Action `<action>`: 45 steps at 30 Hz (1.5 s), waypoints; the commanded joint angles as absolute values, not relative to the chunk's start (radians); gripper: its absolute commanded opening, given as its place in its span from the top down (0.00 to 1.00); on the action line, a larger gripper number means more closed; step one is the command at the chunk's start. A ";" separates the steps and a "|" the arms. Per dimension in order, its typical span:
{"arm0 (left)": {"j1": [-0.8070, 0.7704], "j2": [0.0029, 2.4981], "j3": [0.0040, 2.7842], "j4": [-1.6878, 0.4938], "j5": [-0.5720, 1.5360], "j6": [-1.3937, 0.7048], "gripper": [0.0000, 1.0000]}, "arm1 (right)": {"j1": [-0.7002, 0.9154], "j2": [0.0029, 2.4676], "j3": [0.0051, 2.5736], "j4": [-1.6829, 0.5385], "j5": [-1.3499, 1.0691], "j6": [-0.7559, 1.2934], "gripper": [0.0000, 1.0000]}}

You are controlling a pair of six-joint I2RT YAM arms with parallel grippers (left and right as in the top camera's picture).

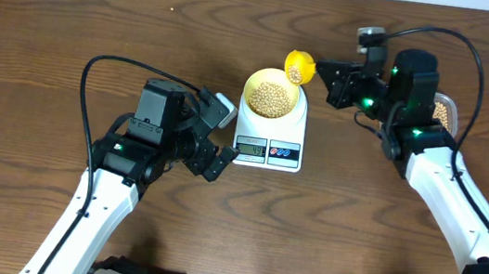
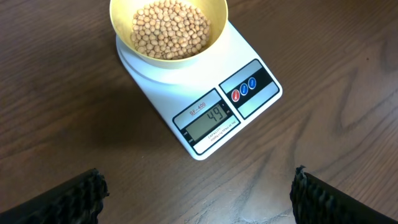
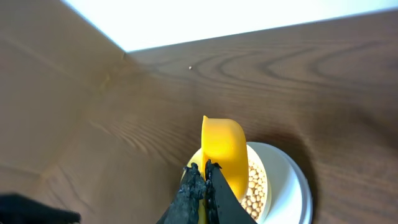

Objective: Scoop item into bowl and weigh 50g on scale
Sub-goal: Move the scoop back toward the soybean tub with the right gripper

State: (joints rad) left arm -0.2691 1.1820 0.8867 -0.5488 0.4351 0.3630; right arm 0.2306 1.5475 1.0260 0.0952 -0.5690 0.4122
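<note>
The pale yellow-green bowl [image 1: 273, 96] stands on the white scale [image 1: 269, 145], filled with tan beans [image 2: 171, 28]. In the left wrist view the scale's [image 2: 249, 106] display reads 49. My right gripper [image 1: 322, 74] is shut on the handle of the yellow scoop [image 1: 299, 66], which hangs over the bowl's back right rim with some beans in it. In the right wrist view the scoop [image 3: 221, 152] sits just above the bowl's beans [image 3: 255, 183]. My left gripper [image 1: 229, 133] stands open just left of the scale, with only table between its fingers [image 2: 68, 202].
A clear tub [image 1: 444, 111] holding more beans shows partly behind the right arm at the right. Cables loop above both arms. The table's far edge runs along the top of the overhead view.
</note>
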 commanded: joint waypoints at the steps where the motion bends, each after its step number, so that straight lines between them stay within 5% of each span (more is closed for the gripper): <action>1: -0.265 1.184 0.886 -0.548 0.429 0.357 0.03 | 0.187 1.556 1.026 0.119 -0.630 0.572 0.99; 20: -0.265 1.184 0.886 -0.548 0.429 0.357 0.03 | -0.067 1.556 1.026 0.124 -0.920 0.651 0.99; 45: -0.265 1.184 0.886 -0.548 0.429 0.357 0.03 | -0.079 1.556 1.026 0.124 -0.895 0.650 0.99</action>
State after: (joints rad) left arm -0.2691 1.1820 0.8867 -0.5491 0.4351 0.3630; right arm -0.0711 1.5478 1.0260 0.1230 -0.8978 0.6434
